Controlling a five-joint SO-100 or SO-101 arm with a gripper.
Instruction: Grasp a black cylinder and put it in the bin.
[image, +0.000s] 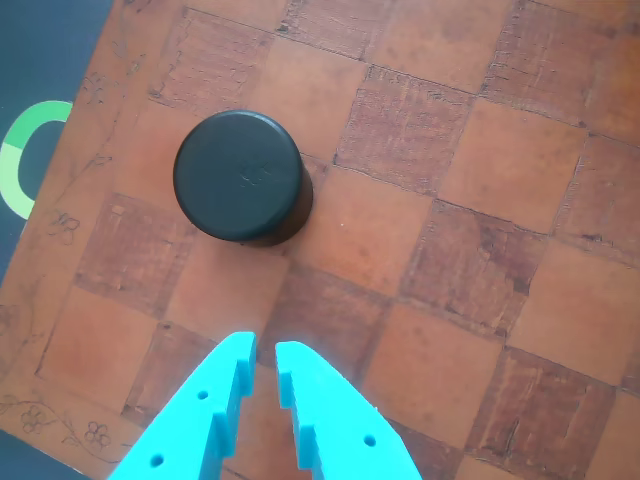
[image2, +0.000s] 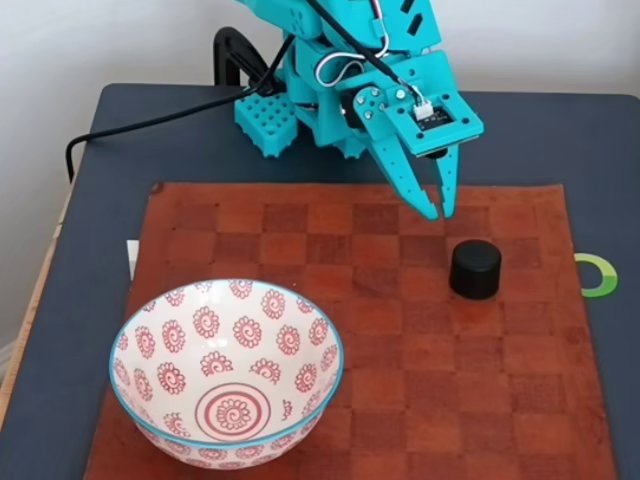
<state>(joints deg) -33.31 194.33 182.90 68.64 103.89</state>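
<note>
Chequered brown mat: gripper, fingers nearly together and empty, with upright black cylinder apart at five o'clock

You're looking at what seems a home hobby setup: a dark bench against a plain white wall, a brown checkerboard mat, a patterned kitchen bowl, and a small turquoise printed arm.

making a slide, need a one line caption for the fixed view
Teal tool poised above a checkered mat, nearly closed, just behind the black cylinder; patterned bowl waits empty at front left.
</note>
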